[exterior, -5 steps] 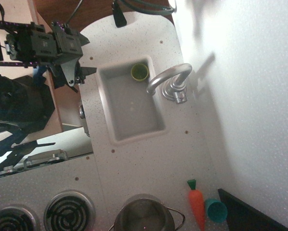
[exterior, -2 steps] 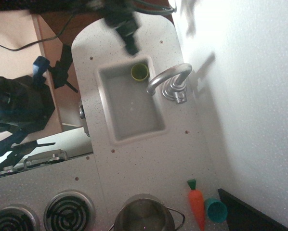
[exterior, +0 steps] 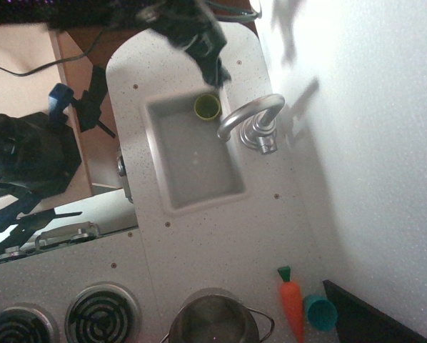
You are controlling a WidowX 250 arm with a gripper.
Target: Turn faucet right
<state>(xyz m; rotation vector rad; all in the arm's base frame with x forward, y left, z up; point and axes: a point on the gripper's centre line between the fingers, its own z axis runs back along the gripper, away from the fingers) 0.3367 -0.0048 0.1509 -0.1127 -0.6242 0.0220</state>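
Motion blur smears the black robot arm as it reaches in from the upper left edge of the single overhead view, its dark tool [exterior: 212,66] hanging over the white speckled table [exterior: 220,236] just beyond the far rim of the rectangular white sink basin [exterior: 196,153]. Whether the tool's jaws are apart or together I cannot tell; the blur hides them, and nothing is held that can be made out.

Beside the sink's long edge, on the wall side, stands the shiny silver metal faucet with a curved gooseneck spout [exterior: 253,118]. Its short ribbed base sits on the table and the spout arches out over the basin, its mouth near the small round yellow-green cup [exterior: 207,107] that rests in the basin's corner. The tool is apart from the faucet, near it, on the far side of that cup.

Away from the sink towards the bottom edge lie an orange toy carrot with a green top [exterior: 292,304], a teal plastic cup [exterior: 320,312] just beside it, a steel pot with handles [exterior: 215,319] and two black coiled burners [exterior: 99,311].
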